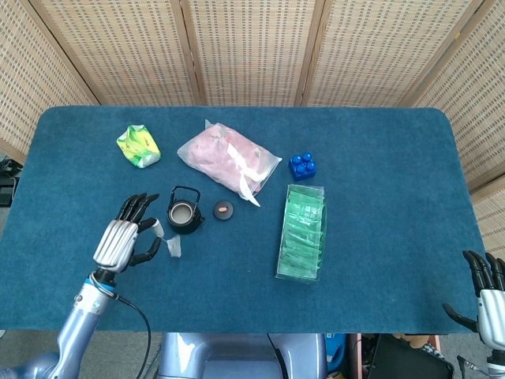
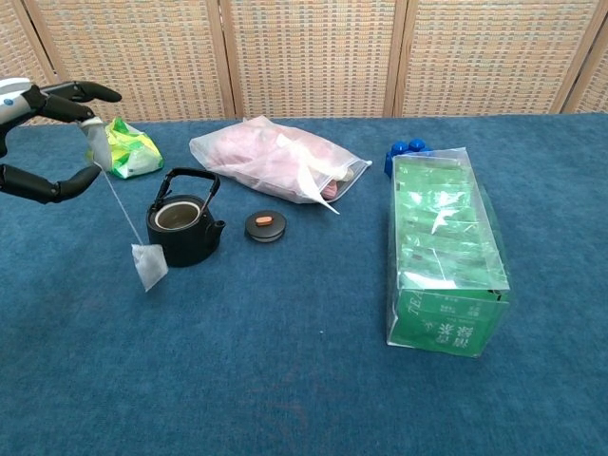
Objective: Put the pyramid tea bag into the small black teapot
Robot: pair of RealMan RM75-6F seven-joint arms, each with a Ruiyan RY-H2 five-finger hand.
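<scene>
The small black teapot (image 1: 183, 212) (image 2: 182, 229) stands open on the blue table, its lid (image 1: 223, 209) (image 2: 265, 225) lying just to its right. My left hand (image 1: 126, 235) (image 2: 46, 133) is raised left of the teapot and pinches the paper tag of the tea bag's string. The pyramid tea bag (image 1: 173, 246) (image 2: 150, 265) hangs in the air from that string, just in front and left of the teapot. My right hand (image 1: 488, 288) shows at the head view's bottom right corner, off the table, fingers spread and holding nothing.
A pink plastic bag (image 1: 229, 158) (image 2: 275, 160) lies behind the teapot, a green-yellow packet (image 1: 138, 146) (image 2: 123, 148) at the back left. A clear box of green tea packets (image 1: 302, 231) (image 2: 444, 248) stands right of centre, with a blue block (image 1: 303, 166) behind it.
</scene>
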